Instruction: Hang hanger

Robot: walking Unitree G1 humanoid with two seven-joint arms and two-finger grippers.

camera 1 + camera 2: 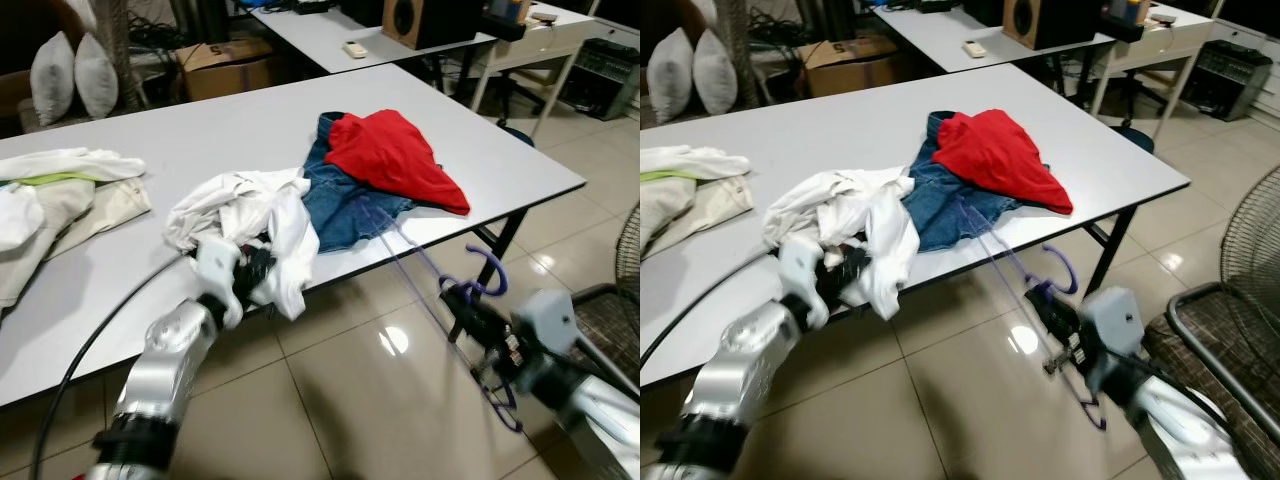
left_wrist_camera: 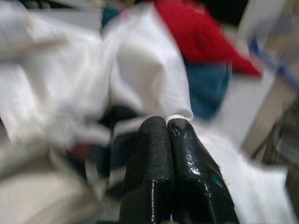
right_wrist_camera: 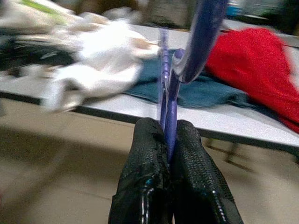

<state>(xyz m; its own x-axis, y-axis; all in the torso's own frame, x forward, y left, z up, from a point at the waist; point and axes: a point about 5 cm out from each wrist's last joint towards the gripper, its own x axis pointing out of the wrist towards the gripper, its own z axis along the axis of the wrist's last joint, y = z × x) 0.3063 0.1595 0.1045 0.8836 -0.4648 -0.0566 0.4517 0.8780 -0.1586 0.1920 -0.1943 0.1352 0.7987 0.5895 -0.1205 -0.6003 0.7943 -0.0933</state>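
A purple hanger [image 1: 487, 272] hangs off the table's front edge over the floor. Its hook curls upward and one thin arm reaches up onto the jeans [image 1: 345, 205]. My right gripper [image 1: 466, 302] is shut on the hanger's stem, which the right wrist view shows pinched between my right gripper [image 3: 167, 126]. A crumpled white shirt [image 1: 250, 210] lies at the front edge of the white table [image 1: 200, 130] and droops over it. My left gripper [image 1: 252, 272] is pushed into the shirt. In the left wrist view, that left gripper [image 2: 168, 123] is shut on a fold of white cloth.
A red garment [image 1: 395, 155] lies on the jeans. Pale clothes [image 1: 60, 195] are piled at the table's left end. Behind stand a second table [image 1: 320, 35] and a cardboard box [image 1: 225, 65]. A fan [image 1: 630, 250] and a dark framed seat [image 1: 1230, 340] are at the right.
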